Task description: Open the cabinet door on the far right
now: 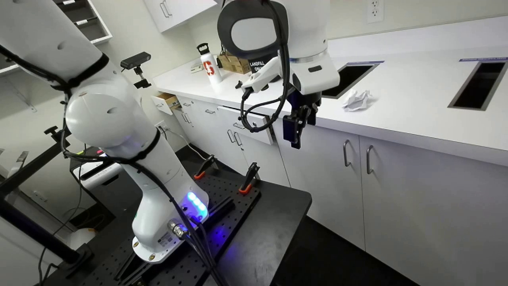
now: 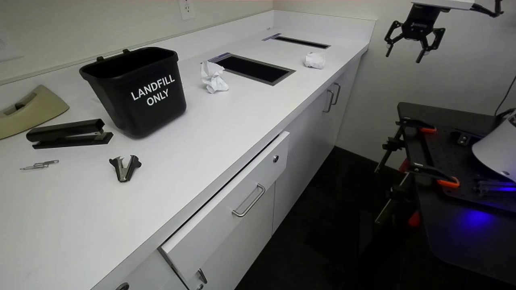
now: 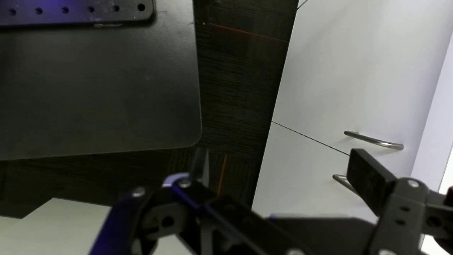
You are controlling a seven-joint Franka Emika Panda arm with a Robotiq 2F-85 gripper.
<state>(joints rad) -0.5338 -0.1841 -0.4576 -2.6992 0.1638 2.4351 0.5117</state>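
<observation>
The cabinet door (image 1: 428,206) is a plain white panel at the right of an exterior view, with a vertical silver bar handle (image 1: 369,159) near its top left. It is shut, flush with its neighbour. In an exterior view the door (image 2: 346,86) is seen edge-on at the far end of the counter. In the wrist view the door (image 3: 293,177) is the lower panel, and its handle (image 3: 342,181) is partly hidden behind a finger. My gripper (image 1: 301,125) is open and empty, in the air in front of the cabinets, apart from the handle. Its spread fingers also show in an exterior view (image 2: 404,55).
A neighbouring white door (image 1: 317,171) with its own handle (image 1: 346,153) adjoins on the left. A drawer (image 2: 225,217) stands slightly out. The black robot table (image 1: 278,210) has a corner near the cabinets. The counter holds crumpled paper (image 1: 357,100) and a black bin (image 2: 141,100).
</observation>
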